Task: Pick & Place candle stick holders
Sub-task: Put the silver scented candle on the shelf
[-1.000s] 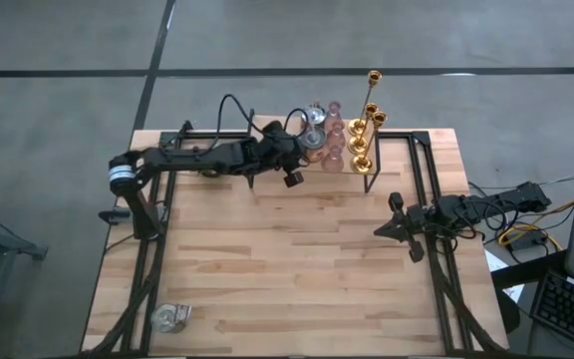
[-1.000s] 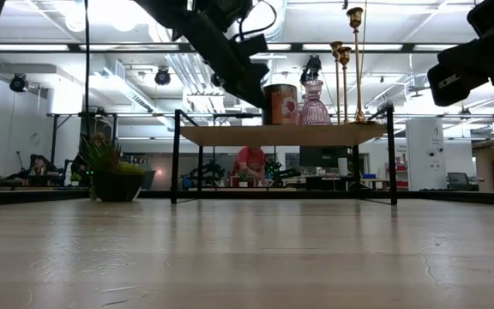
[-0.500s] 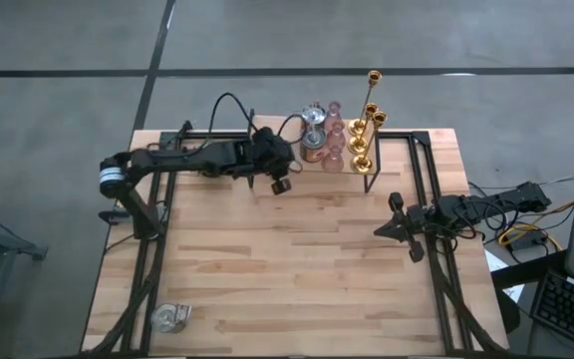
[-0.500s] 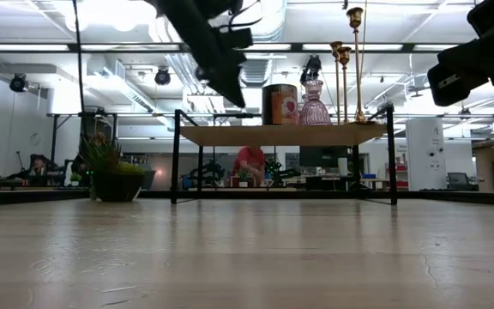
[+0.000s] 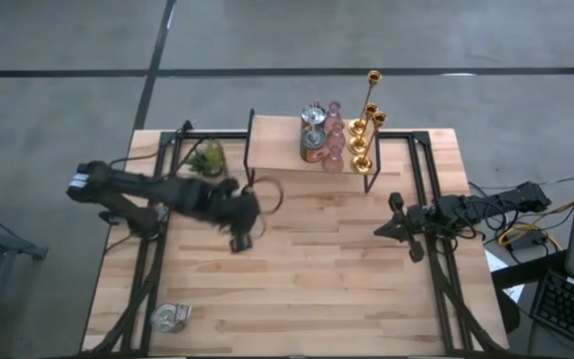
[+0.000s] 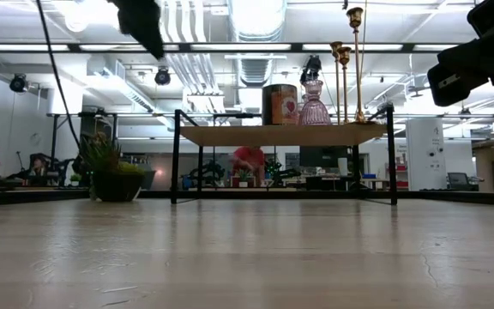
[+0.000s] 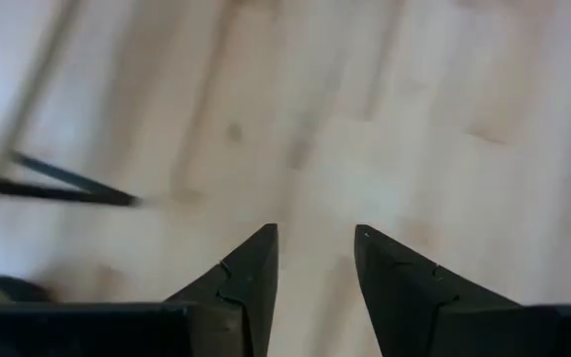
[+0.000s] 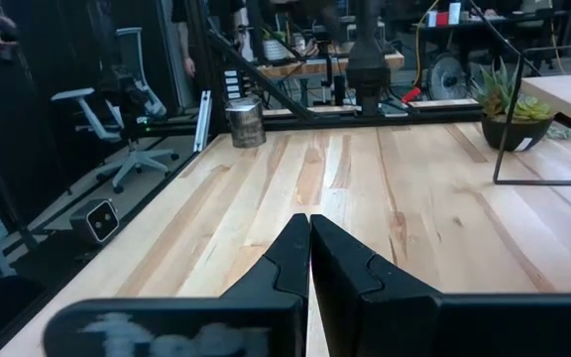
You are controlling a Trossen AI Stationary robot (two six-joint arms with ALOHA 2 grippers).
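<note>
Left gripper [image 5: 240, 242]: mine, over bare boards left of the tabletop's middle; fingers [image 7: 251, 273] spread with a gap between them, nothing in it.
Right gripper [image 5: 383, 230]: parked near the tabletop's right edge, fingers [image 8: 290, 263] pressed together, empty.
Holders placed: on the small raised shelf [image 5: 272, 140] at the tabletop's far edge I count three gold stems [image 5: 364, 125], pink glass ones [image 5: 333, 140] beside them, and silvery cups [image 5: 312, 135] at the group's left. Exact cup count I cannot tell.
Holder left: one silvery glass cup [image 5: 170, 317] near the tabletop's near-left corner, well apart from the shelf.
Step, my judgement: between placements, empty-handed, heading for that last cup.
Next move calls for: carrying my left gripper toward the near-left corner, dropping over the cup, closing across its squat body.
Room: open boards between me and the cup.
Edges: cup sits close to the table's edge and the dark frame rail [image 5: 147, 279]; potted plant [image 5: 204, 159] just left of the shelf, clear of my path.
</note>
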